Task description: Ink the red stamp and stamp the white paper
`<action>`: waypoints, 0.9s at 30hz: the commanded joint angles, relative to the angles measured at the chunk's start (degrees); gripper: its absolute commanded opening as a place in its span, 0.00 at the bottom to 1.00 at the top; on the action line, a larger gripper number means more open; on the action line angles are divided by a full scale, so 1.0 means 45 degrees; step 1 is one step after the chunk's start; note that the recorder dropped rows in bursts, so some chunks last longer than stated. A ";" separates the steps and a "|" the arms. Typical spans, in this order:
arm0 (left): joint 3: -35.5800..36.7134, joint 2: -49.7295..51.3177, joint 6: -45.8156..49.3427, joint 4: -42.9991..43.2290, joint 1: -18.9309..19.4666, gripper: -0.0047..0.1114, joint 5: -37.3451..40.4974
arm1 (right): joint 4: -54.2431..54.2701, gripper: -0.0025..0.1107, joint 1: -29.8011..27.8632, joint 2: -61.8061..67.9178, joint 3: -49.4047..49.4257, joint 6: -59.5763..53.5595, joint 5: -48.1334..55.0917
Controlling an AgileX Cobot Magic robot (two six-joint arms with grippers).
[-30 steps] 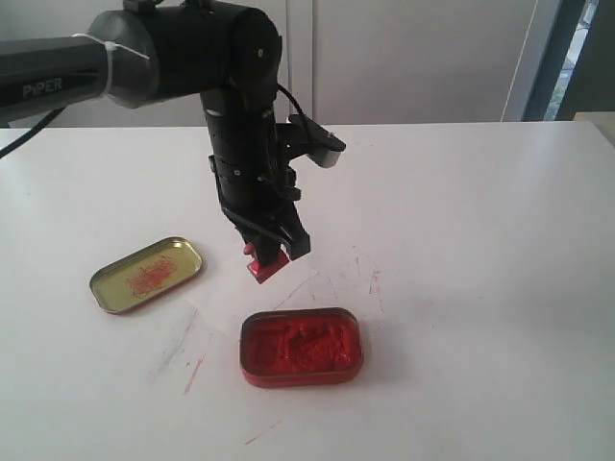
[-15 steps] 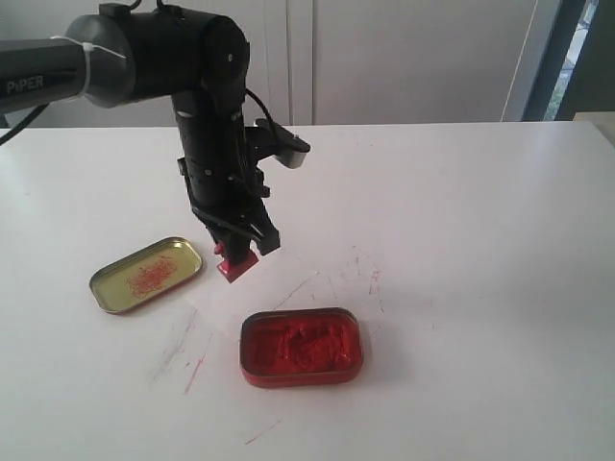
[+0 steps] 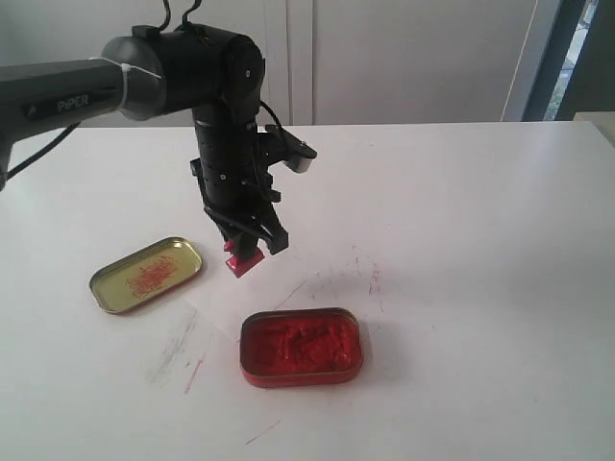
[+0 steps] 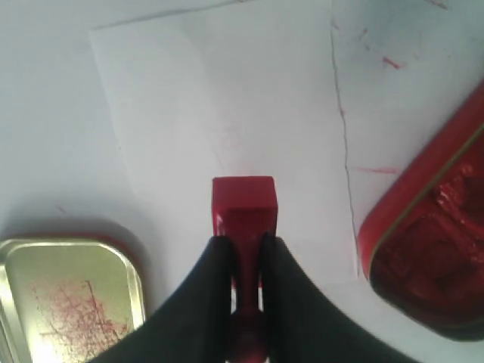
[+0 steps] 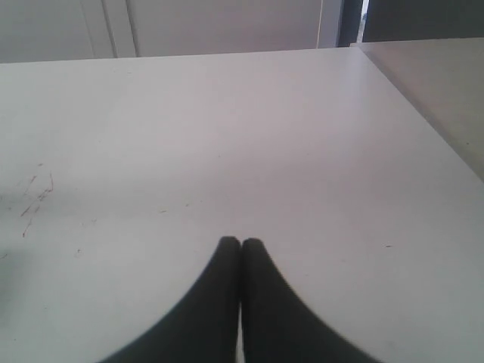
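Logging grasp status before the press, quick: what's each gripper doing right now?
Left gripper: closed on the red stamp, over the white paper.
Right gripper: closed, holding nothing.

One red stamp (image 3: 245, 261), one white paper (image 4: 227, 98), two tins — a paste-filled tin (image 3: 301, 347) and a near-empty tin (image 3: 146, 274), flanking the paper.

So the left gripper (image 3: 249, 247) has the stamp (image 3: 244, 261) poking out below its tips, right over the paper (image 4: 227, 106). The paper's flat on the table (image 3: 461, 240). In the exterior view, the shallow tin (image 3: 146, 274) sits left of the gripper, and the ink paste tin (image 3: 301, 346) is in front of it, a bit right.
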 commanded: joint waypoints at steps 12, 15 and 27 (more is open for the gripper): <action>-0.1115 0.1168 -0.0283 0.0025 0.0021 0.04 0.1215 | 0.0000 0.02 -0.0017 -0.0054 0.0066 0.0018 -0.0172; -0.1115 0.1168 -0.0501 0.0025 0.0021 0.04 0.1215 | 0.0000 0.02 -0.0017 -0.0054 0.0066 0.0018 -0.0172; -0.0971 0.0705 -0.0568 -0.0060 -0.0101 0.04 0.1215 | 0.0000 0.02 -0.0017 -0.0054 0.0066 0.0018 -0.0172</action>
